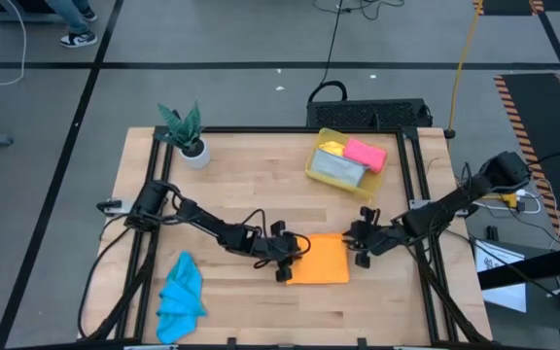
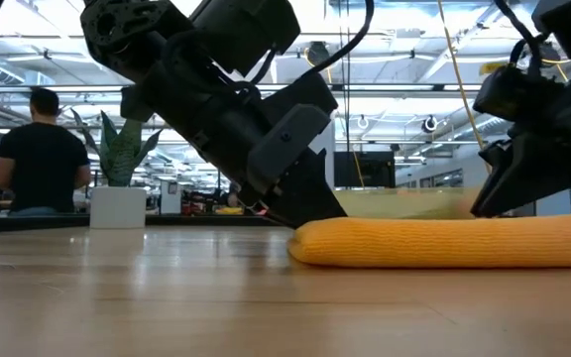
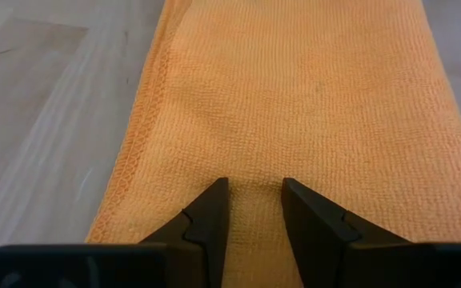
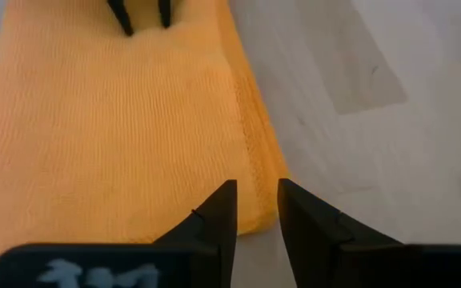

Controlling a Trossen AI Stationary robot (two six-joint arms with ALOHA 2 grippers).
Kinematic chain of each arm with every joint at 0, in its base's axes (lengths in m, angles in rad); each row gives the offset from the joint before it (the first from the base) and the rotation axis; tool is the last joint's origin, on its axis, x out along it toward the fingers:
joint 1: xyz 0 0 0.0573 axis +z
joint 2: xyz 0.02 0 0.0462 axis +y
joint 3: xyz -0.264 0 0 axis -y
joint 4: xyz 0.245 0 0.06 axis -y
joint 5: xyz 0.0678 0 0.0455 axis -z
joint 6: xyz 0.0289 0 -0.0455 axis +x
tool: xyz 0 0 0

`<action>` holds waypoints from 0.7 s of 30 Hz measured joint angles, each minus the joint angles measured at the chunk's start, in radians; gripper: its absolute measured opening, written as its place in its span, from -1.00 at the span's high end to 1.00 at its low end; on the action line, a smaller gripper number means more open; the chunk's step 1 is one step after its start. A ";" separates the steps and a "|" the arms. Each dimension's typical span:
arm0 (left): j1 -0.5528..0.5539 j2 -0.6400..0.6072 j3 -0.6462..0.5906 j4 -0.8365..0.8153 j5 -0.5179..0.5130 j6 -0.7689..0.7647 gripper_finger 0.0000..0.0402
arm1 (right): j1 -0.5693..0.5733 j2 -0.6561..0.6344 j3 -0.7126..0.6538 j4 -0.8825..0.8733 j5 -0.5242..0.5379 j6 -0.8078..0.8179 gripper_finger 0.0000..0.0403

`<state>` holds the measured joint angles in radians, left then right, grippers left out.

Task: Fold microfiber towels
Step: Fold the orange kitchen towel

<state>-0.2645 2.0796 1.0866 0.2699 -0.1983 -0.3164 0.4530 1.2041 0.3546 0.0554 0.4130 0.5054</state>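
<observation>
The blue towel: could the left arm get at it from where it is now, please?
Probably yes. The blue towel lies crumpled and uncovered on the table's left side, with only bare wood between it and the left gripper, which rests open on the orange towel and holds nothing.

**Five towels: one folded, one heaped, three binned**

The orange towel [image 1: 323,260] lies flat near the table's middle, right of centre, folded into a neat squarish pad. From table height it reads as a low, thick slab with a rounded folded edge on one side [image 2: 444,243]. Close up, its weave is finely ribbed, with a stitched hem along one side [image 3: 294,104], and the stacked layer edges show at its corner [image 4: 118,128].

The blue towel [image 1: 180,297] sits crumpled in a loose heap at the front left corner.

The pink towel [image 1: 366,154], the grey towel [image 1: 337,170] and the yellow towel [image 1: 331,148] lie together at the back right; the yellow one is mostly hidden.
</observation>
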 joint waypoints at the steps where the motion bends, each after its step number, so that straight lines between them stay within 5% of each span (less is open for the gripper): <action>1: 0.000 0.000 0.000 -0.001 -0.004 0.000 0.39 | 0.000 0.001 0.000 -0.003 -0.012 0.022 0.57; 13: 0.000 0.001 0.000 -0.002 -0.012 0.001 0.39 | -0.008 0.120 0.000 0.016 -0.014 0.093 0.75; 21: -0.002 0.001 0.000 -0.006 -0.012 0.005 0.39 | -0.007 0.070 0.000 0.017 -0.024 0.005 0.97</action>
<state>-0.2669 2.0801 1.0866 0.2639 -0.2108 -0.3114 0.4462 1.2745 0.3546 0.0722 0.3893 0.5101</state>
